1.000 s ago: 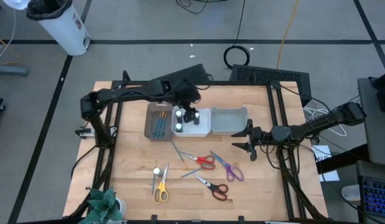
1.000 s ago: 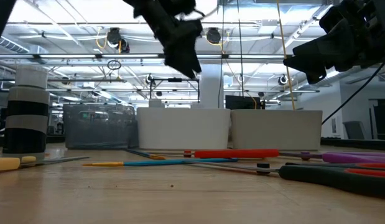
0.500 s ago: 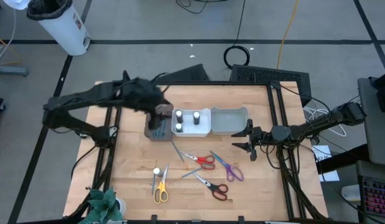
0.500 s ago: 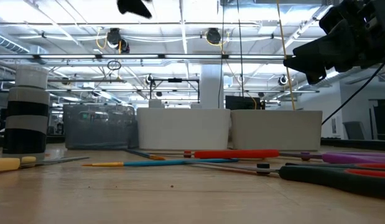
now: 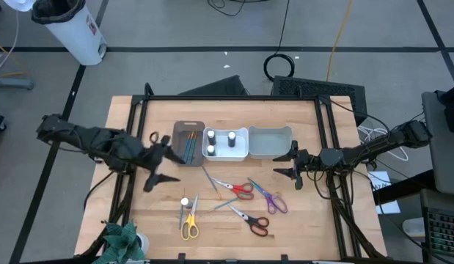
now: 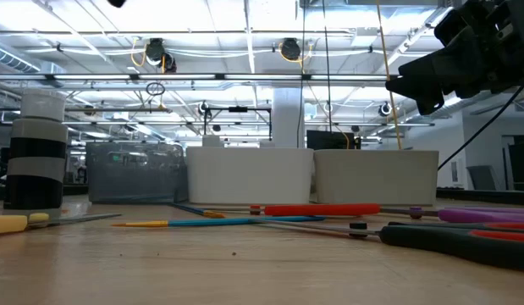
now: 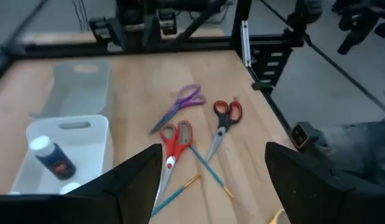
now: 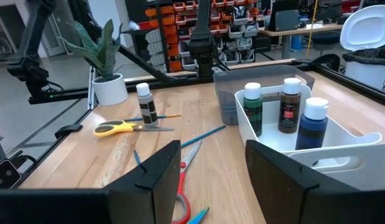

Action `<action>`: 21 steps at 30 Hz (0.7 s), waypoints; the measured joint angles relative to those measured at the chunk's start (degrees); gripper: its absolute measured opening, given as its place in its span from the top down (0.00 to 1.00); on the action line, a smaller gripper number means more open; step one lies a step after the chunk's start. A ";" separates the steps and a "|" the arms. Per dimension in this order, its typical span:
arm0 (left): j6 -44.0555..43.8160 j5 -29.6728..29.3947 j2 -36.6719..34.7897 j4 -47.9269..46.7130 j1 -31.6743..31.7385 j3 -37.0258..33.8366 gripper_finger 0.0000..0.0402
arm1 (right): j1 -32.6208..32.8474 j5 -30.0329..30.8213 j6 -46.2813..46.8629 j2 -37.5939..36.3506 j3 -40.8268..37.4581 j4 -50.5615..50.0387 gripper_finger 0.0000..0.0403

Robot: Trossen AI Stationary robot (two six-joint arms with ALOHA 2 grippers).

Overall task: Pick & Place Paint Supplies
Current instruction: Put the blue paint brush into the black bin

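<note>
Three white-capped bottles (image 5: 211, 136) stand in the white bin (image 5: 241, 154). One more bottle (image 5: 185, 202) stands upright on the table beside the yellow scissors (image 5: 188, 224). Red scissors (image 5: 238, 188), purple scissors (image 5: 271, 199), black-bladed red-ringed scissors (image 5: 254, 221) and thin teal brushes (image 5: 210, 178) lie flat on the wood. More brushes lie in the brown bin (image 5: 184, 130). My left gripper (image 5: 153, 160) hovers open left of the bins, above the table. My right gripper (image 5: 293, 164) waits open at the right, level, pointing toward the bins.
A grey bin (image 5: 270, 141) sits right of the white one with nothing showing inside. A potted plant (image 5: 124, 242) stands at the near left corner. Black frame rails (image 5: 131, 183) run along the table's edges. Bare wood lies left of the bins and along the near edge.
My left gripper has pulled back from above the white bin toward the table's left edge, rising out of the low view and staying open. The bottles in the white bin stand uncovered now.
</note>
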 joint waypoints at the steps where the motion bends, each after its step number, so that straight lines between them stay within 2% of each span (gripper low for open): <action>1: 0.55 -1.93 -1.65 0.91 -1.34 -1.55 0.29 | 0.01 0.01 -0.02 0.00 0.00 0.01 0.58; 5: 1.66 -9.92 -8.27 3.43 -4.87 -6.87 0.32 | -0.01 0.02 -0.02 -0.01 0.00 -0.01 0.58; 9: 3.11 -13.22 -13.80 8.48 -5.59 -12.86 0.34 | 0.01 0.01 -0.02 0.01 0.00 -0.01 0.58; 13: 1.66 -13.24 -15.75 15.76 -5.17 -20.27 0.35 | 0.01 0.01 -0.02 0.01 0.00 -0.01 0.58; 17: -0.07 -12.11 -14.56 18.47 -4.96 -25.45 0.35 | 0.00 0.00 -0.02 0.01 0.00 -0.01 0.58; 21: -2.73 -5.31 -12.66 14.83 -5.44 -26.29 0.35 | 0.01 0.00 0.00 -0.01 0.00 -0.01 0.58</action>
